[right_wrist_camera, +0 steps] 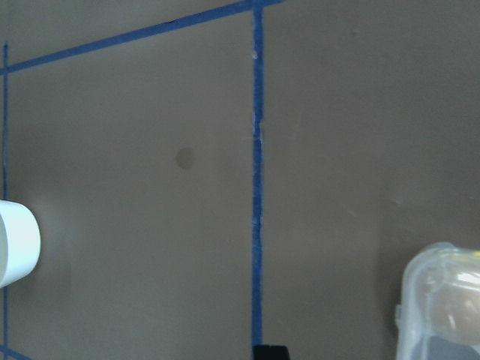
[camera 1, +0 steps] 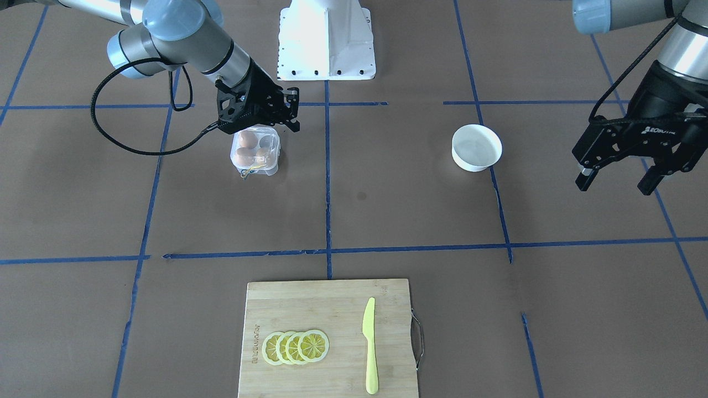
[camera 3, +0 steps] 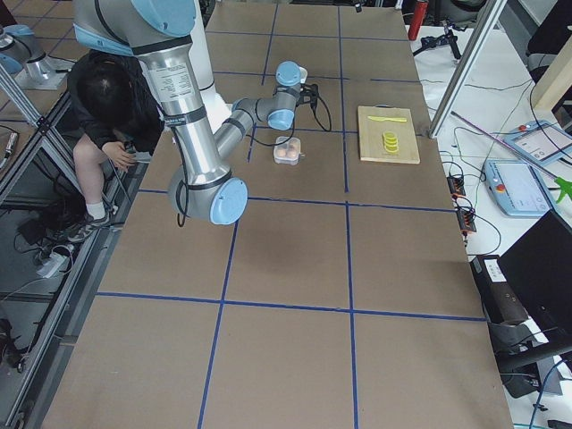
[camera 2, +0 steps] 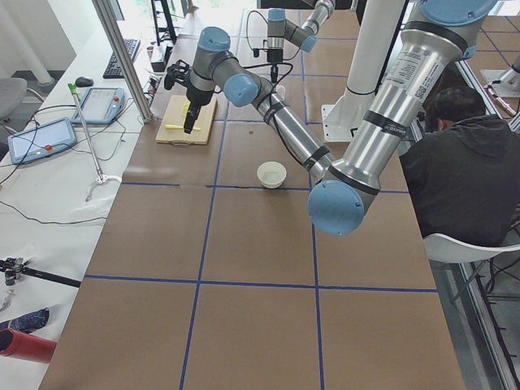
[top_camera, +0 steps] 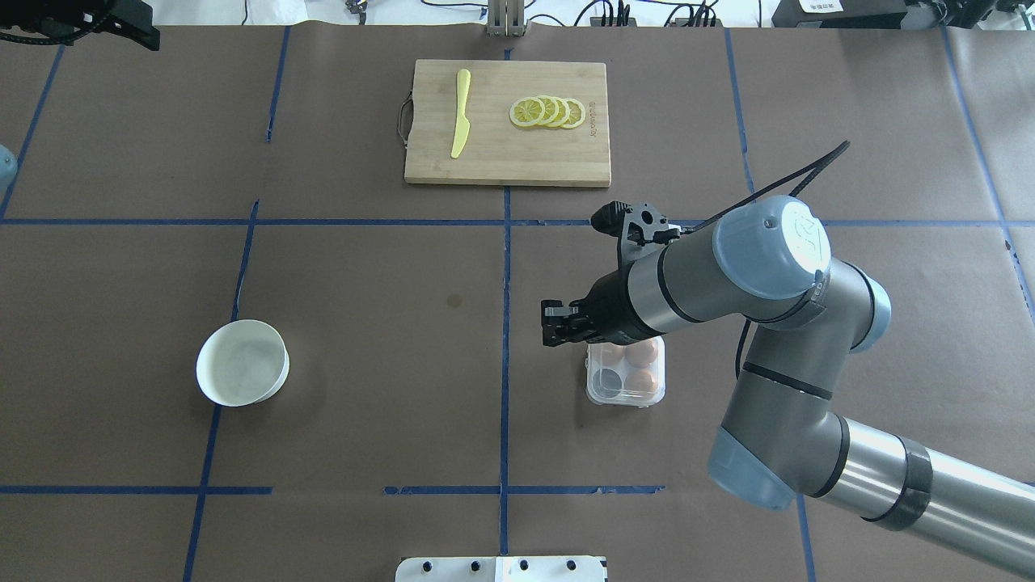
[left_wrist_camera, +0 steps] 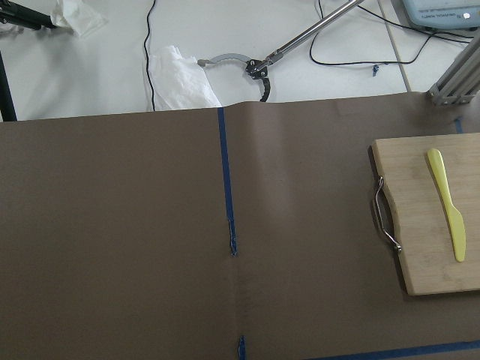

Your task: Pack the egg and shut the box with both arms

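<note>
The box [camera 1: 255, 150] is a small clear egg carton on the brown table, with a yellow string [camera 1: 250, 169] at its near edge. It holds three orange-brown eggs [top_camera: 643, 353] and one cup is empty. Its lid seems to lie over the cups. My right gripper [top_camera: 548, 323] hovers just beside and above the box, fingers closed, holding nothing; it also shows in the front view [camera 1: 296, 110]. A corner of the box shows in the right wrist view [right_wrist_camera: 442, 300]. My left gripper [camera 1: 618, 179] is open and empty, raised far off to the side.
An empty white bowl [top_camera: 242, 362] stands on the left half of the table. A wooden cutting board [top_camera: 501, 153] at the far edge carries lemon slices [top_camera: 548, 112] and a yellow knife [top_camera: 459, 123]. The white robot base [camera 1: 326, 38] is at the near edge. A person [camera 2: 463, 162] sits beside the table.
</note>
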`<state>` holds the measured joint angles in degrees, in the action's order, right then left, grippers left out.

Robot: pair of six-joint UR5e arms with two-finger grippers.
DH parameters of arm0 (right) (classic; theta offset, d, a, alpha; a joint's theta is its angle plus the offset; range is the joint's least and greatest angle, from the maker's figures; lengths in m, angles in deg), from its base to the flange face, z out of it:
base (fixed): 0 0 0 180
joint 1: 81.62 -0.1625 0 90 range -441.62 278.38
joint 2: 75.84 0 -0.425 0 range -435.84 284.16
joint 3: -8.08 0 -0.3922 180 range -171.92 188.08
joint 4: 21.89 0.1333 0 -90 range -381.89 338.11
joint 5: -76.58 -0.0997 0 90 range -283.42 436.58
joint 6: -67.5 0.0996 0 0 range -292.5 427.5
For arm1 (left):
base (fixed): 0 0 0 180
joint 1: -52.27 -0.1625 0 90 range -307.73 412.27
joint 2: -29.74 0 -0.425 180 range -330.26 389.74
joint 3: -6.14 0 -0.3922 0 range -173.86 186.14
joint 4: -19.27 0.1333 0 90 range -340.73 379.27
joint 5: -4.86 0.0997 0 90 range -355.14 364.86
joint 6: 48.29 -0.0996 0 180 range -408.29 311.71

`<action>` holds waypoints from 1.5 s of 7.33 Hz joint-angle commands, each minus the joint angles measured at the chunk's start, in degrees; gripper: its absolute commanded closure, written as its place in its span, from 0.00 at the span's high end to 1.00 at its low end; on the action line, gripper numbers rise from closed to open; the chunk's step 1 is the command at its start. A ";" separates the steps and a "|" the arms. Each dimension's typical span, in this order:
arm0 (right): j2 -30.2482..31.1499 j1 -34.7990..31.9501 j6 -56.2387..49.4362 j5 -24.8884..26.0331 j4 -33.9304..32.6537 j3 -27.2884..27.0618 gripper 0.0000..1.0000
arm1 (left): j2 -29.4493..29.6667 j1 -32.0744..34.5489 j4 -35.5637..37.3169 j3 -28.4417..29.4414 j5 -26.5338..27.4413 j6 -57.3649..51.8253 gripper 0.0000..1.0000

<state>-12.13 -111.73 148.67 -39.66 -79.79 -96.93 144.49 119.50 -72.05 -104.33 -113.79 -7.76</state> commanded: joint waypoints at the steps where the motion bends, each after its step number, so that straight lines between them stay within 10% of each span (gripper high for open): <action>1: -4.45 -0.13 5.28 2.76 -0.11 -0.46 1.00 | -3.63 0.09 -0.18 -0.01 -0.09 -5.33 1.00; 5: -6.50 -2.32 0.77 16.78 -20.96 -4.15 1.00 | -10.15 1.23 -0.79 0.87 -0.44 -16.98 1.00; 7: -5.44 -7.56 -17.71 18.95 -30.30 -3.98 1.00 | -10.69 2.19 -0.88 0.96 -0.44 -16.98 1.00; 11: 9.82 -34.33 -54.79 -8.41 -32.44 -3.63 1.00 | -14.02 14.63 -0.88 8.06 -9.54 -44.31 1.00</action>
<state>-7.28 -136.77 106.56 -38.81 -111.54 -100.76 131.45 128.57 -73.18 -99.46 -118.59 -41.66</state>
